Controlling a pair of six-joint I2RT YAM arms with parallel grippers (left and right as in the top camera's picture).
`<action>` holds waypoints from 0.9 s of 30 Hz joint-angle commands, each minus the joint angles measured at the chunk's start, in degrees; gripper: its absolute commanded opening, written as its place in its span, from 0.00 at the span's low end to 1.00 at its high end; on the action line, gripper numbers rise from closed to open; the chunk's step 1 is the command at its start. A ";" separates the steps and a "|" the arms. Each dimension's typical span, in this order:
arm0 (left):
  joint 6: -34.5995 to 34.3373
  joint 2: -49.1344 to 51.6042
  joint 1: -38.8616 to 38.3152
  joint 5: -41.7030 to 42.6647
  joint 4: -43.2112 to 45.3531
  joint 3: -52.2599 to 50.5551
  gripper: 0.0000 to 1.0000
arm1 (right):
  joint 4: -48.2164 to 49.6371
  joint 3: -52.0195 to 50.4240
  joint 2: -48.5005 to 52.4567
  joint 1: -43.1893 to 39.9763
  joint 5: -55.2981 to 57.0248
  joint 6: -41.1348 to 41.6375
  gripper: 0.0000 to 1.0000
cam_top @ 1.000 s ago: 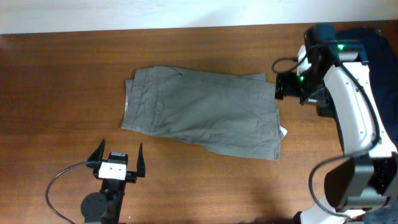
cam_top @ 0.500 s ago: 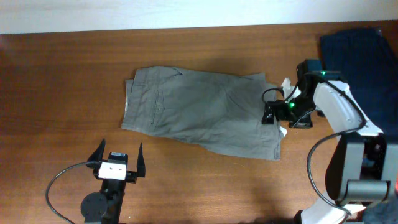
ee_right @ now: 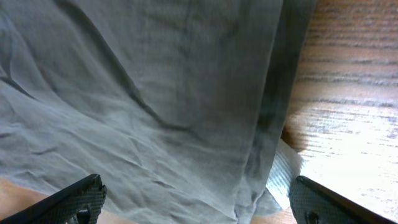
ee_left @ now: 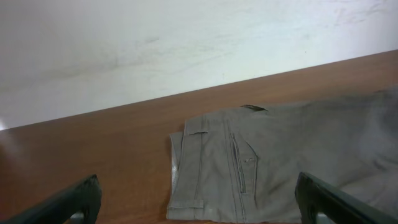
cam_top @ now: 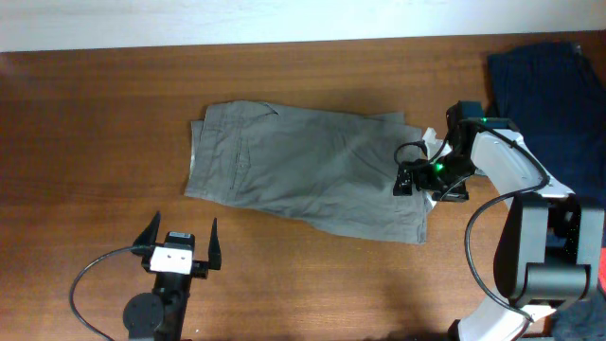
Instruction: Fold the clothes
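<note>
Grey-khaki shorts [cam_top: 303, 166] lie spread flat in the middle of the wooden table, waistband to the left. They also show in the left wrist view [ee_left: 280, 162], with a stitched pocket, and in the right wrist view [ee_right: 155, 99]. My right gripper [cam_top: 417, 182] is open just above the shorts' right hem edge, its fingers [ee_right: 199, 202] spread over the cloth. A white pocket lining [ee_right: 286, 171] pokes out at that edge. My left gripper [cam_top: 180, 242] is open and empty near the table's front edge, apart from the shorts; its fingers [ee_left: 199, 202] frame the waistband.
A navy-blue garment [cam_top: 549, 95] lies at the far right of the table, beside the right arm. A white wall runs along the back edge. Bare wood surrounds the shorts on the left and front.
My right arm has come down from beside the navy garment and moved left and forward, its gripper now over the shorts' right hem. The left arm has not moved.
</note>
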 commanded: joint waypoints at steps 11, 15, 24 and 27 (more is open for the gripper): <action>0.70 -0.28 0.17 0.98 -0.26 -0.15 0.99 | 5.46 -0.57 3.93 -0.22 -0.11 -1.03 0.99; 0.70 -0.28 0.17 0.98 -0.26 -0.15 0.99 | 6.43 -0.57 4.04 -0.22 -0.55 -2.05 0.99; 0.70 -0.28 0.17 0.98 -0.26 -0.15 0.99 | 9.70 -3.91 4.31 -0.11 -8.48 -1.84 0.99; 0.70 -0.28 0.17 0.98 -0.26 -0.15 0.99 | 10.05 -4.68 4.31 -0.11 -8.50 -1.84 0.92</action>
